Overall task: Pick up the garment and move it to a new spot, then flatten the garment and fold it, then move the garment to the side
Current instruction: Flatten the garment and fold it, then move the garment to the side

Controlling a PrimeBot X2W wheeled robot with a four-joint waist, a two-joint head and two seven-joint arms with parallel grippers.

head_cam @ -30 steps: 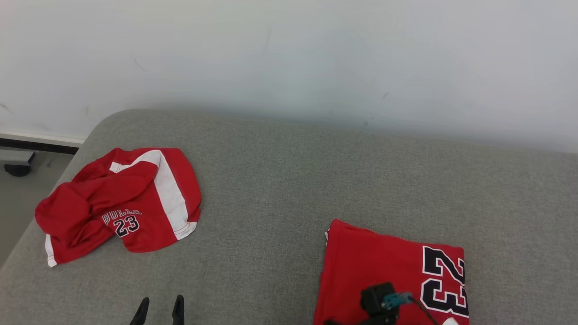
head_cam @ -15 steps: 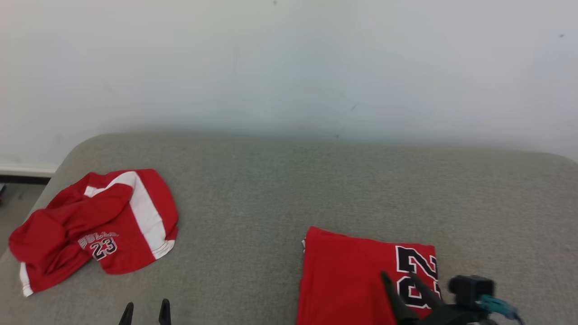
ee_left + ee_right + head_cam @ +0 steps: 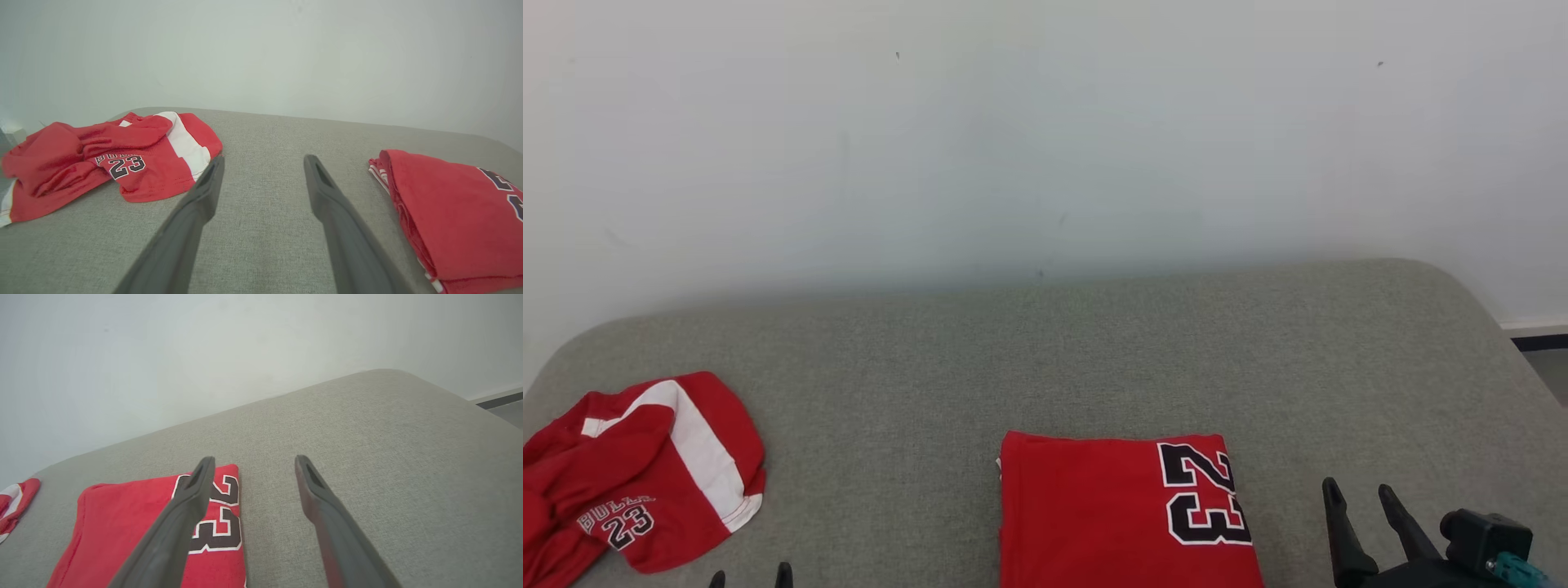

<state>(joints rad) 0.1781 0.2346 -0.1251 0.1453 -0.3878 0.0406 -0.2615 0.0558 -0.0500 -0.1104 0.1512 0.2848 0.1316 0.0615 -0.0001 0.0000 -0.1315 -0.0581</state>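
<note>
Now | surface: grey cushion [image 3: 1045,359], rounded corners, against white wall [image 3: 1045,147]; floor [image 3: 1550,371] at far right | jersey [image 3: 1094,514] folded flat, front centre, 23 up | shorts [image 3: 637,482] crumpled at left end | left fingers [image 3: 200,200] wide apart, empty, over bare cushion between shorts and jersey | right fingers [image 3: 196,490] wide apart, empty, just right of jersey
</note>
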